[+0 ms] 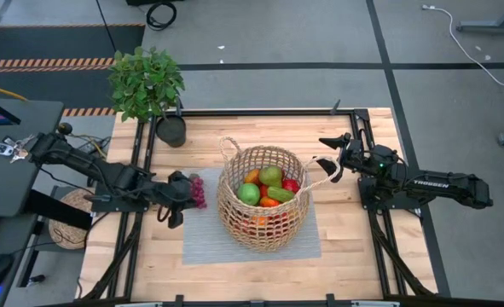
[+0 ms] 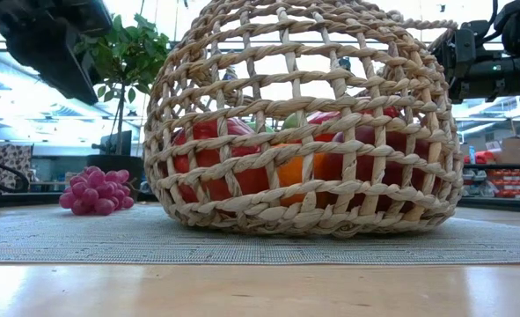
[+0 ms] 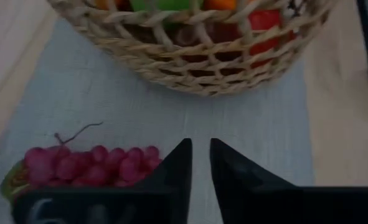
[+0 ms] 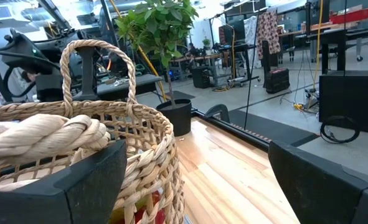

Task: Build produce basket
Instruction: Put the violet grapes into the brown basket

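The tan wicker basket point(image 1: 263, 217) stands on a grey mat point(image 1: 202, 243) at mid-table. It holds produce: a green apple point(image 1: 249, 194), an orange, red and other green pieces. A bunch of purple grapes point(image 1: 198, 189) lies on the mat left of the basket point(image 2: 303, 132). My left gripper point(image 1: 182, 203) hangs above the mat just beside the grapes point(image 3: 90, 165), tilted down, with only a narrow gap between its fingertips and nothing in it. My right gripper point(image 1: 328, 159) stands level and open at the basket's right side, by its loop handle point(image 4: 47, 134). My left gripper touches nothing. My right gripper has the basket's right loop handle point(image 4: 47, 134) lying close over one finger point(image 4: 90, 180), but I cannot tell whether they touch; nothing sits between the fingers.
A leafy potted plant point(image 1: 147, 81) in a black pot point(image 1: 171, 130) stands at the table's far left corner. Bare wood lies in front of the mat and to the right of the basket. Black rails run along both table sides.
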